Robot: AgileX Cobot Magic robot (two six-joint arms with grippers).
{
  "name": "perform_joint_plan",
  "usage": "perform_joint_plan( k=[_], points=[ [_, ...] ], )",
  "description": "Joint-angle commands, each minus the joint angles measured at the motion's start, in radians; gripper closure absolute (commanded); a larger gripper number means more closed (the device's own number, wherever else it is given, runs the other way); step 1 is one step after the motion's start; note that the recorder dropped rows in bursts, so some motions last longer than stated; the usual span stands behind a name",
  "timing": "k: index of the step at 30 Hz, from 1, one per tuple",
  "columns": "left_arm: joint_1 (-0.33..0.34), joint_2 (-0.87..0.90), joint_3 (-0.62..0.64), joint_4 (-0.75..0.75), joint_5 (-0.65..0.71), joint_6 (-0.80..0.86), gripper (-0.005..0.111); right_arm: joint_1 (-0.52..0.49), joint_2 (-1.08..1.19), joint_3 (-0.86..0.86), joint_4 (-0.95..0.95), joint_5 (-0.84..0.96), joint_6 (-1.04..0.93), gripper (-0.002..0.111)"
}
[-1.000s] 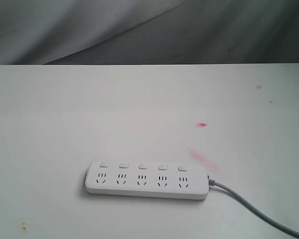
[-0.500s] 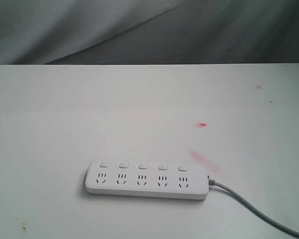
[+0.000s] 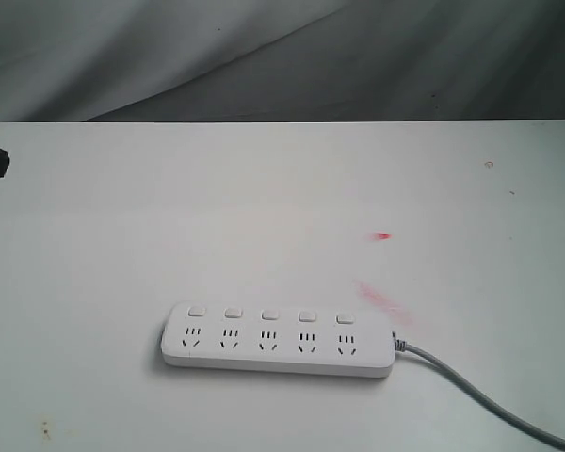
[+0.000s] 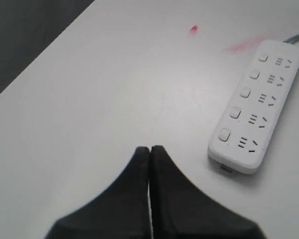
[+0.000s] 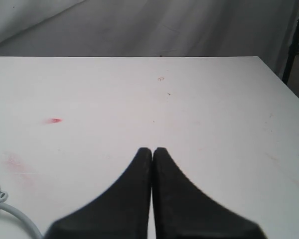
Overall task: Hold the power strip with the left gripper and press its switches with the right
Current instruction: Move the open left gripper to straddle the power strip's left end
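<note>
The left pincer (image 4: 149, 149) and right pincer (image 5: 152, 149) are both pressed together, empty. The power strip (image 4: 252, 109) lies flat on the bench (image 3: 217, 217), apart from both. Likely light, stiff, slippery plastic: best pinned across one short end.

setting: lab bench | white table (image 3: 169, 217), grey cloth backdrop (image 3: 264, 56)
</note>
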Motion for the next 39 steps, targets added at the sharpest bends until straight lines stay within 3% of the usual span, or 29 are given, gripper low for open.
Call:
perform_joint_plan(
  k=[1, 5, 8, 11, 12, 14, 16, 19, 25, 32, 39],
  points=[
    [-0.005, 0.062, 0.002, -0.014, 0.004, 0.157, 0.106, -0.007, -0.002, 0.004, 0.003, -0.014, 0.001, 0.108],
    [-0.016, 0.145, 0.0, 0.013, 0.004, 0.157, 0.097, -0.007, -0.002, 0.004, 0.003, -0.014, 0.001, 0.108],
    [-0.05, 0.214, 0.0, 0.087, 0.004, 0.157, 0.08, -0.007, -0.002, 0.004, 0.003, -0.014, 0.001, 0.108],
    [-0.111, 0.266, 0.0, 0.165, 0.004, 0.157, 0.055, -0.007, -0.002, 0.004, 0.003, -0.014, 0.001, 0.108],
    [-0.163, 0.286, 0.0, 0.193, 0.004, 0.157, 0.039, -0.007, -0.002, 0.004, 0.003, -0.014, 0.001, 0.108],
    [-0.232, 0.299, 0.0, 0.18, -0.016, 0.157, 0.026, -0.007, -0.002, 0.004, 0.003, -0.014, 0.001, 0.108],
    [-0.292, 0.324, 0.0, 0.121, -0.087, 0.157, 0.025, -0.007, -0.002, 0.004, 0.003, -0.014, 0.001, 0.108],
    [-0.345, 0.371, 0.0, 0.102, -0.059, 0.157, 0.026, -0.007, -0.002, 0.004, 0.003, -0.014, 0.001, 0.108],
    [-0.353, 0.462, 0.0, 0.065, -0.013, 0.157, 0.031, -0.007, -0.002, 0.004, 0.003, -0.014, 0.001, 0.108],
    [-0.453, 0.553, -0.045, 0.102, -0.177, 0.157, 0.031, -0.007, -0.002, 0.004, 0.003, -0.014, 0.001, 0.108],
    [-0.457, 0.591, -0.084, 0.081, -0.178, 0.157, 0.031, -0.007, -0.002, 0.004, 0.003, -0.014, 0.001, 0.108]
  ],
)
